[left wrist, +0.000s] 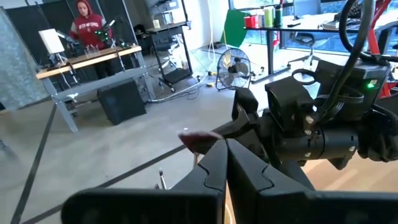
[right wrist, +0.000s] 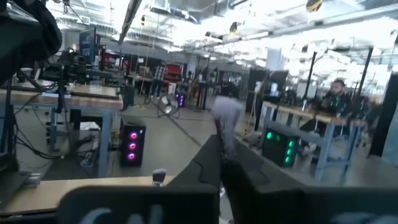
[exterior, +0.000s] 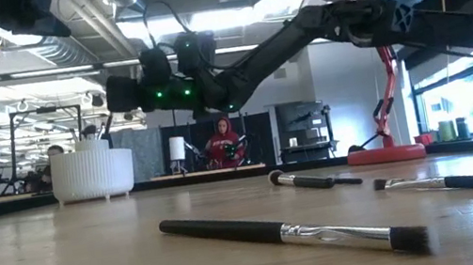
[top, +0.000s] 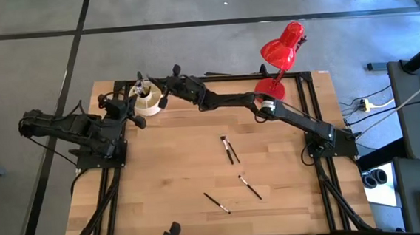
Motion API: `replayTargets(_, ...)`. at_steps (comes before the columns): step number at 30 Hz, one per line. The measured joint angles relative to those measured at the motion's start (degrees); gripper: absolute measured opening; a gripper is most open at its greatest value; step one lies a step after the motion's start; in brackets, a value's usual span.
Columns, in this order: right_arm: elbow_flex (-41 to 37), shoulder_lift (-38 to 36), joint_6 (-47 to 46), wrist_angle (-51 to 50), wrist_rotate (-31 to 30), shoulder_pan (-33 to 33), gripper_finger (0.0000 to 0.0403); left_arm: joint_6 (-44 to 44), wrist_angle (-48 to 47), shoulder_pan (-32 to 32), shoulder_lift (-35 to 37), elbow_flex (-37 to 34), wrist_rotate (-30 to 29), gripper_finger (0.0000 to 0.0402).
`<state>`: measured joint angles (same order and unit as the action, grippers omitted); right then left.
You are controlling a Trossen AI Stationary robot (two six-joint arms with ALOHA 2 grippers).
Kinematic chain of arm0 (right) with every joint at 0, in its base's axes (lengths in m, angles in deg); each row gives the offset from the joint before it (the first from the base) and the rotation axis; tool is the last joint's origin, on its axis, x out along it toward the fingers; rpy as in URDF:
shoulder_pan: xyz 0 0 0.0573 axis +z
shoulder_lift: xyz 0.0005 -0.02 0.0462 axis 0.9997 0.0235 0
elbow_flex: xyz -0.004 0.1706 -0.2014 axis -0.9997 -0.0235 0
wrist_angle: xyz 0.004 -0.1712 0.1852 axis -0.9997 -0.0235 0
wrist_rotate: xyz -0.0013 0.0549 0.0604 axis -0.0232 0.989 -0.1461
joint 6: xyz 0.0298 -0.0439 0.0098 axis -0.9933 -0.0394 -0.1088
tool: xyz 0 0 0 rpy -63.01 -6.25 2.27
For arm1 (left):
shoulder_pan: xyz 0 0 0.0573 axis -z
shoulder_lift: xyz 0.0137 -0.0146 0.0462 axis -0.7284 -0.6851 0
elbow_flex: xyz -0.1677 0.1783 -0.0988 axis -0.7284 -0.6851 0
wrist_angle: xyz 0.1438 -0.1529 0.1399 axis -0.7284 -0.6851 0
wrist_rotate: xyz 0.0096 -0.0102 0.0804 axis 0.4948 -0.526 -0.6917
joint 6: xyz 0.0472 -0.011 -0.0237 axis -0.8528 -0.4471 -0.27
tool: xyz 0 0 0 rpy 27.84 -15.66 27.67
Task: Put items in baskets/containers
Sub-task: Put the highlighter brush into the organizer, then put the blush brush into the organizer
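The cream-white cup (top: pixel 148 101) stands at the table's far left and also shows in the low view (exterior: pixel 93 174); brush handles stick up out of it (exterior: pixel 90 133). My left gripper (top: pixel 136 106) is beside the cup's left side, shut on nothing. My right gripper (top: pixel 165 95) reaches across to the cup's right side, shut on a brush with a pale grey head (right wrist: pixel 226 117). Several dark-handled brushes lie flat on the table: two together (top: pixel 229 150), one (top: pixel 250 186) and one (top: pixel 217 202). My left gripper is shut and empty. My right gripper pinches a brush between its two shut fingers (right wrist: pixel 210 163). The pale head (right wrist: pixel 227 122) sticks out beyond the fingertips. The handle is hidden by the fingers. The brush is clear of the table.
A red desk lamp (top: pixel 283 49) stands at the far right, its round base (top: pixel 269 89) on the table beside my right arm. The two grippers are close together at the cup. A person in red (exterior: pixel 222 142) sits in the room beyond the table.
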<state>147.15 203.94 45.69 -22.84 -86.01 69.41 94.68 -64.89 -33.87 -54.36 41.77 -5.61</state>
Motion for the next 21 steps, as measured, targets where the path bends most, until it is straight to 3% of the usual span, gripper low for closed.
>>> replayTargets(8,1.1,-0.1,-1.2,-2.4,0.0,0.0,0.0118,0.0,0.0,0.0,0.0,0.0,-0.2,0.0006)
replayTargets(13,2.4,-2.3,-2.3,-13.6,-3.2,0.5,0.0180,0.1,-1.6,0.0,0.0,0.0,0.3,0.0014)
replayTargets(21,2.8,-16.2,4.0,-43.7,-7.2,2.7,0.0180,0.6,-3.8,0.0,0.0,0.0,1.1,0.0030)
